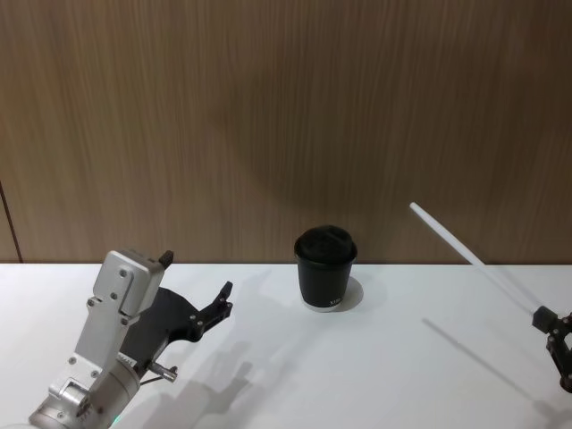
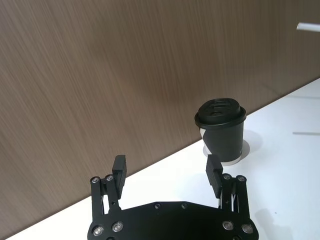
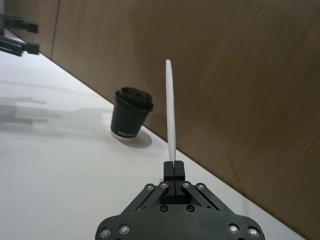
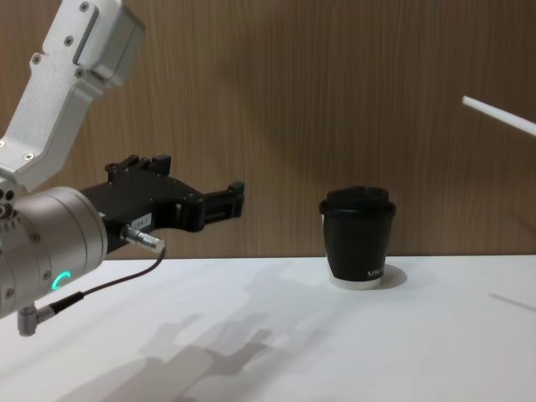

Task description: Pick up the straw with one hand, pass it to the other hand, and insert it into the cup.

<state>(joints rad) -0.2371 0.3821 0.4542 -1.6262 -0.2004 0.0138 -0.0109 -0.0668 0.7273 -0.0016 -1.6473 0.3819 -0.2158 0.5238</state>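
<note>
Right pincer [image 1: 543, 318], lower right, grips the thin white straw [image 1: 465, 250]; handover to my open left pincer [image 2: 166, 170], then black paper cup [image 1: 325, 268], remain.

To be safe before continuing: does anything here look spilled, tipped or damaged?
Nothing stands out. The cup stands upright with its lid on, the straw is straight in the shut right hand, and the left hand hovers open left of the cup.
</note>
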